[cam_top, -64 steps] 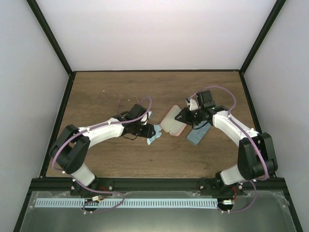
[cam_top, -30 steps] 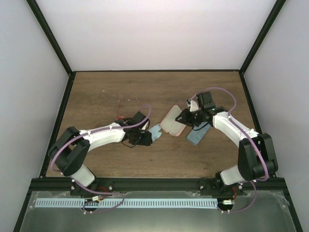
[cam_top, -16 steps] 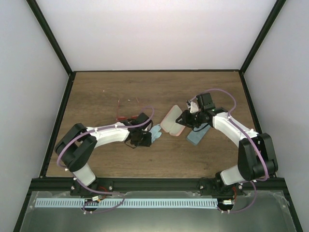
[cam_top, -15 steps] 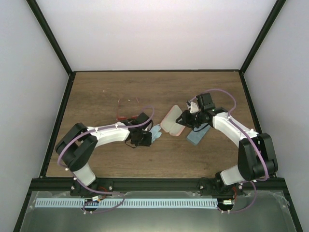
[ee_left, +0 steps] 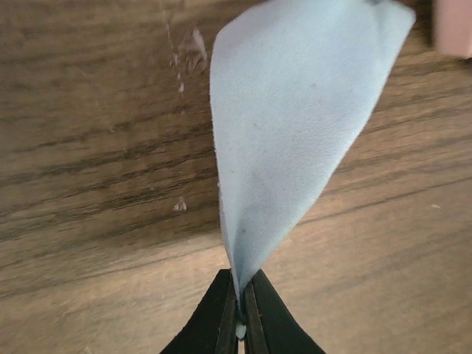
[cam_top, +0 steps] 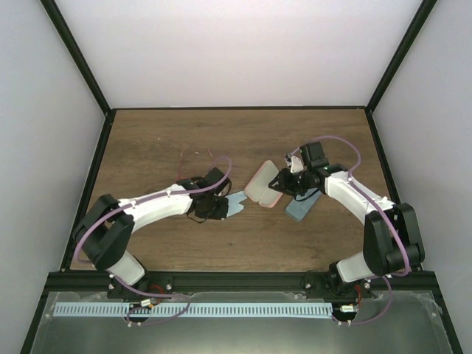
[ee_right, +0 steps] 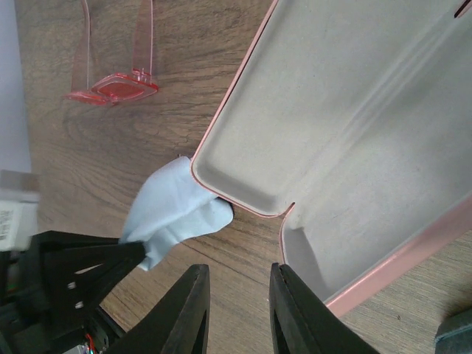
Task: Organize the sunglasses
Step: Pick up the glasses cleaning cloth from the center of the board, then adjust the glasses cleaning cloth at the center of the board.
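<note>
The sunglasses [ee_right: 114,87], a reddish-pink thin-framed pair, lie flat on the table [cam_top: 147,140] left of centre with their wire arms unfolded and pointing toward the far edge. They touch nothing, and bare wood runs from them out to the far and left edges. Just nearer than the pair sits my left tool [ee_left: 240,284], pinched tight on one corner of a light blue cloth [ee_left: 295,125]. The cloth fans out from my fingertips, and its far end reaches the rim of the open pink case [ee_right: 332,125]. From my right wrist that end looks tucked against the case's near corner, though I cannot tell whether it goes under it. The case lies open, both pale halves facing up, between my two arms and a little apart from the sunglasses. My right tool [ee_right: 237,280] hovers at the case's hinge notch with its fingers slightly apart; only wood shows in the gap, and it grips nothing. A grey-blue case [cam_top: 304,208] lies partly under my right arm, beside the pink one. The near strip of wood in front of both arms is bare.
</note>
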